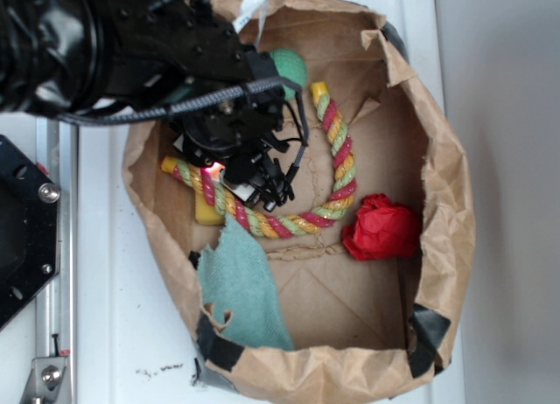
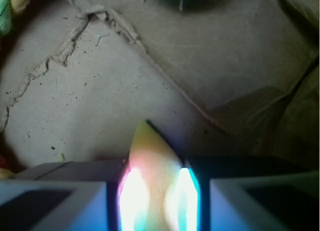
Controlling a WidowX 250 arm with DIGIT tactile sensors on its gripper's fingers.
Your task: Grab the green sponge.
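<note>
Green-edged yellow sponge point(image 2: 150, 151) sat pinched in the gripper point(image 2: 156, 191), so lifting straight up, clear of the adjacent striped twisted rope point(image 1: 337, 159), seemed best.

1. Paper bag point(image 1: 455, 203) lies open on the tabletop point(image 1: 105, 316).
2. Inside: rope point(image 1: 337, 172) curves through the middle; cloth point(image 1: 241, 290) at near wall; ball point(image 1: 293, 67) at far wall.
3. Hand point(image 1: 236, 181) over the sponge point(image 1: 207, 210), beside the rope.
</note>
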